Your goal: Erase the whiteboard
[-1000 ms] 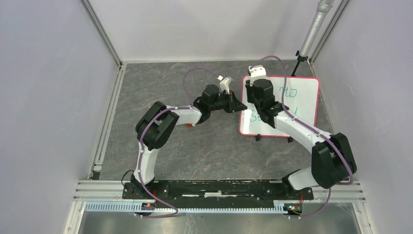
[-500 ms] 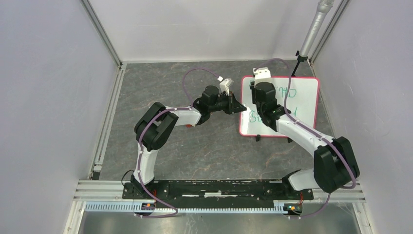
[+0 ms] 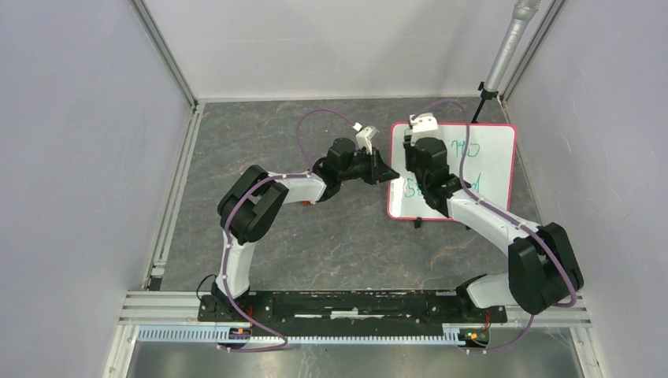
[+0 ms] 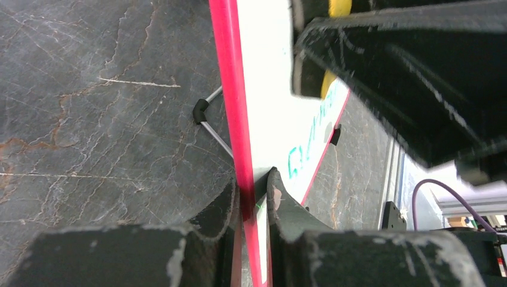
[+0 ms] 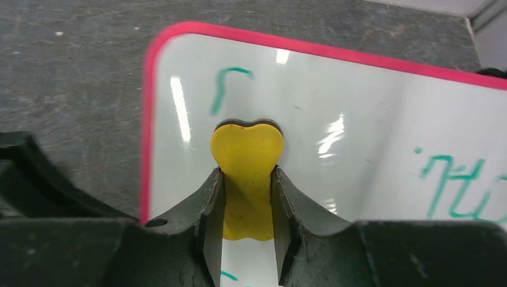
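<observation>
Two risks to weigh from here, both guesses. Sitting toward the far right of the dark table (image 3: 276,142), on small black feet (image 4: 201,110): the whiteboard (image 3: 492,169). Gripped at its left edge by the left gripper (image 4: 251,192), jaws narrow and pinched over the thin pink frame (image 4: 230,89). Pressed onto the white face near the far-left rounded corner: a yellow eraser (image 5: 247,149), clamped on both sides by the snug jaws of the right gripper (image 5: 247,179). Plenty of green writing (image 5: 451,185) left to clear, plus one green stroke (image 5: 230,84) just beyond the eraser.

First risk: sliding or pivoting of the board under a hard sideways wipe. Likely cause: a pinch on so slim a frame giving way, made worse by heavy downward push or a stroke pulling away from the clamp. Possibly some rocking on the feet too, under pressure near the rim.

Second risk: running off the face at that corner and catching the raised frame, then twisting the eraser between the jaws or losing it. Likely cause: a stroke too long for so little room.

Also worth watching: both wrists close together at the left edge, so a knock between them on any stroke back toward the clamp. Safer with light pressure and short passes, working away from the corner.
</observation>
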Robot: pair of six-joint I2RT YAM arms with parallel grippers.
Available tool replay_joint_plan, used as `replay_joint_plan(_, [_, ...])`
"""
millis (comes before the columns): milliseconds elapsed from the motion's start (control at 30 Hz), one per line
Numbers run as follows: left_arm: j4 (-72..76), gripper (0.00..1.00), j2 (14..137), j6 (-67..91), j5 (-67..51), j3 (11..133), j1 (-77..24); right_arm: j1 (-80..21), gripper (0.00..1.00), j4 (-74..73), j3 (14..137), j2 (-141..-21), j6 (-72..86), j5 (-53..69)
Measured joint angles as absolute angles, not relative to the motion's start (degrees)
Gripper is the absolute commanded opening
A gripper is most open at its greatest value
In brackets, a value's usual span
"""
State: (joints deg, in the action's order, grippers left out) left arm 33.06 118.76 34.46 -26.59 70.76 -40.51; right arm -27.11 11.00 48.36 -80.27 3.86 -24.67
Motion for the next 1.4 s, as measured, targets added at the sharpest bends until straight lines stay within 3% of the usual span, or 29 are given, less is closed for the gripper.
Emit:
replay_joint_plan(300, [33.2, 0.02, 119.3, 32.8, -26.9, 71.3, -40.5, -19.3, 0.35, 10.9, 43.7, -75.1, 4.0, -24.9])
replay_joint_plan(800, [32.9, 0.02, 121.4, 32.5, -30.0, 73.2, -39.6, -30.1, 0.36, 11.6, 50.7, -84.6, 4.4, -25.3])
replay_joint_plan(1200, [34.6, 0.02, 122.3, 32.5, -30.2, 74.2, -39.5, -18.9, 0.35, 9.7, 50.8, -80.6, 3.6, -22.3])
replay_joint_plan(1400, [31.3, 0.02, 121.9, 32.5, -30.1, 75.4, -39.5, -20.3, 0.36, 9.8, 50.9, -80.8, 3.5, -22.7])
